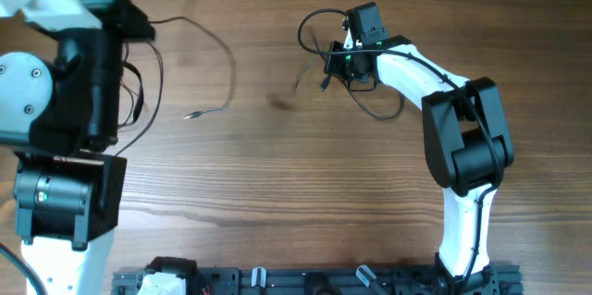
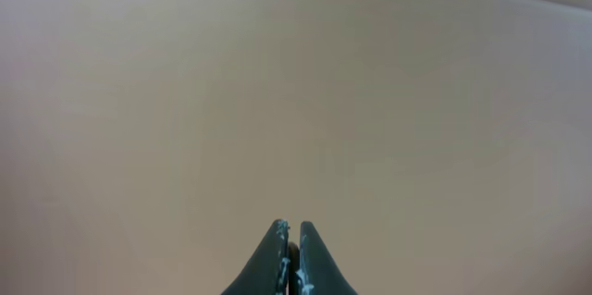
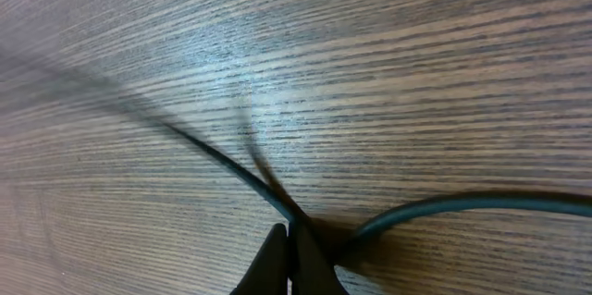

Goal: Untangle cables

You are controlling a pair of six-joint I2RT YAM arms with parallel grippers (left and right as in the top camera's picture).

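A thin black cable (image 1: 313,19) (image 1: 379,110) loops on the wooden table at the top centre and trails under my right arm. My right gripper (image 1: 331,71) is down on this cable. In the right wrist view its jaws (image 3: 291,232) are shut on the black cable (image 3: 217,158), which runs off up-left and curves away to the right (image 3: 462,204). A second thin cable (image 1: 227,64) with a silver-tipped plug (image 1: 191,116) lies at the left. My left gripper (image 2: 290,232) is shut on a thin dark cable, raised over a blurred pale surface.
My left arm's large body (image 1: 74,101) fills the left side of the overhead view, with its own thicker black wiring (image 1: 139,92). A black rail (image 1: 314,281) runs along the table's front edge.
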